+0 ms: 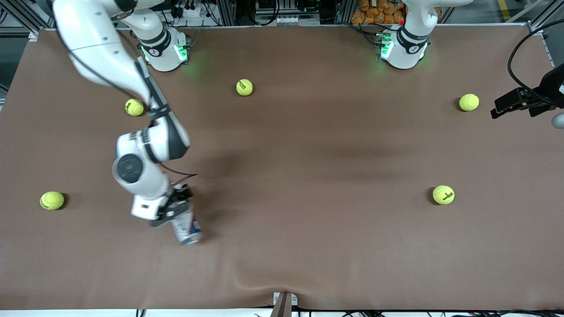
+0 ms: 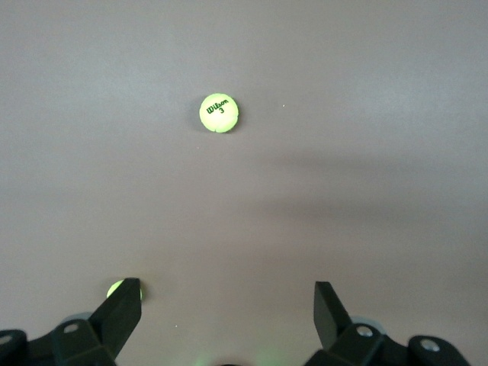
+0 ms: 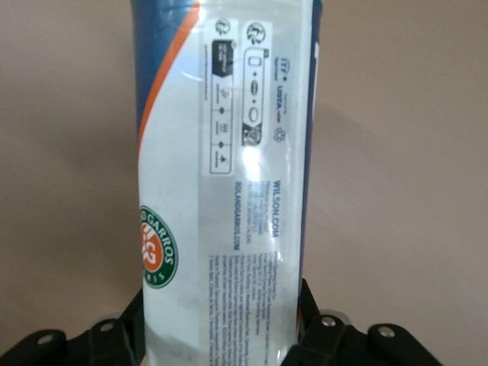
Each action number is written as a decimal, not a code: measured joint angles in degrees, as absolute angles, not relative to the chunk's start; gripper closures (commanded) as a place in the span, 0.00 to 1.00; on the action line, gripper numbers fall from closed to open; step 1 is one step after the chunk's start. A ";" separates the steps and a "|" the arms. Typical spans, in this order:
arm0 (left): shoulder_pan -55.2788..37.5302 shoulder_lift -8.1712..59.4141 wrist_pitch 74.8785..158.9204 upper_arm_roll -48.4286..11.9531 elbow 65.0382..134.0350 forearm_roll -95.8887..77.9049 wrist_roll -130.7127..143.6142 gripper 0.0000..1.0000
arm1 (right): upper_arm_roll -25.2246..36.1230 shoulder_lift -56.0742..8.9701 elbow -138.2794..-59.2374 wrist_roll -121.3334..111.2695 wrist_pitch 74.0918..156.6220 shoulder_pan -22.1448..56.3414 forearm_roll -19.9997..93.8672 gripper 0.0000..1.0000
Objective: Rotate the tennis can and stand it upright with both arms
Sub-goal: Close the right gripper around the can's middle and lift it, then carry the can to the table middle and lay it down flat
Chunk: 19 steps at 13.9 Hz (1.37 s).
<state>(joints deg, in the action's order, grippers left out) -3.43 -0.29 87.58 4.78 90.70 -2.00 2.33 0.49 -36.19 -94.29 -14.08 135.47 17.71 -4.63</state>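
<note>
Clear plastic with a white and navy label fills my right wrist view: the tennis can [image 3: 225, 183] sits clamped between my right gripper's [image 3: 221, 324] fingers [image 3: 316, 335], its top and bottom cut off by the frame, so I cannot see either end there. From the front camera the can [image 1: 187, 227] shows tilted under my right gripper [image 1: 174, 210], which hides its upper part; whether its lower end touches the brown table [image 1: 308, 176] I cannot tell. It is at the right arm's end of the table, nearer the front camera than the tennis ball [image 1: 134, 107] by my right arm.

My left gripper [image 1: 511, 102] waits at the picture's edge, mostly cut off. In its wrist view the left gripper [image 2: 227, 309] hangs spread wide, empty, over the table, with one ball [image 2: 219, 113] in plain sight and another ball [image 2: 116, 288] half hidden by a finger [image 2: 120, 311].
</note>
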 measured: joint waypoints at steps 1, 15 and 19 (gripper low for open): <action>-3.42 -0.27 87.58 4.80 90.71 -2.00 2.33 0.00 | 0.42 -36.17 -93.51 -14.09 135.47 20.80 -5.26 0.26; -3.32 0.30 87.59 4.84 90.89 -2.00 2.33 0.00 | 0.50 -44.81 -89.87 -13.99 142.27 47.68 -33.66 0.28; -3.27 0.36 87.59 4.84 91.11 -2.00 2.33 0.00 | 0.75 -46.48 -87.82 -14.36 143.41 49.87 -37.22 0.00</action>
